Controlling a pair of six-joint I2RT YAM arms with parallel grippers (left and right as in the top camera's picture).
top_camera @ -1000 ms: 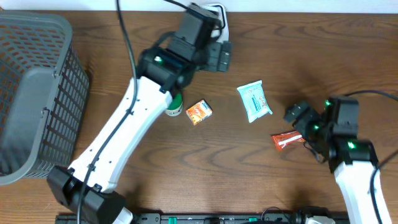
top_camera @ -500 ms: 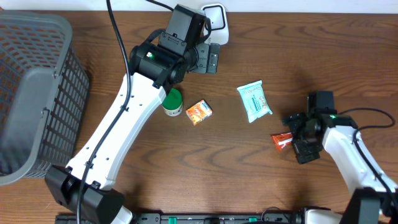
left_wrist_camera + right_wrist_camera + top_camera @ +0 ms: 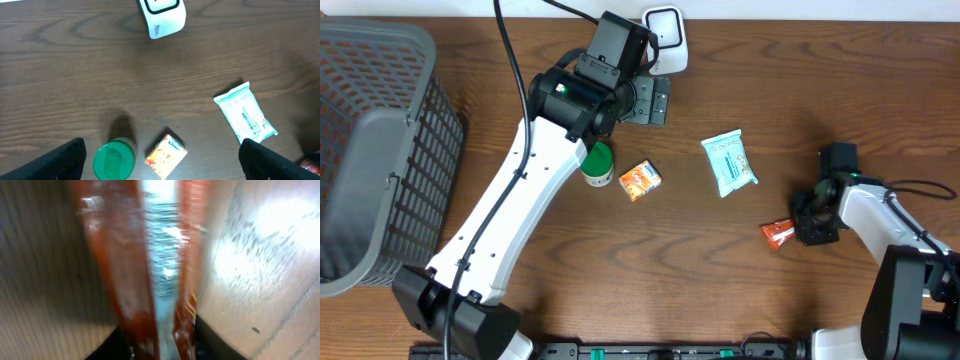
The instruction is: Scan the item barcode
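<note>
This looks like a mock shop checkout built on a lab bench. A grey plastic shopping basket [image 3: 430, 130] stands at the left of a brown wooden table [image 3: 720, 300], and a white barcode scanner [image 3: 665, 25] sits at the far edge. Small retail goods lie between: a green-lidded jar [image 3: 597, 163], an orange carton [image 3: 640, 181], a pale blue wipes pack [image 3: 729, 163] and a red snack packet [image 3: 777, 234]. White robot arms [image 3: 520, 200] work the table.

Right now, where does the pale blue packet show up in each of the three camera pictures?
Overhead: pale blue packet, right of centre.
Left wrist: pale blue packet, at the right side.
Right wrist: not in it.
Shared landmark: white scanner, top centre in the overhead and left wrist views; the packet lies below and right of it.
</note>
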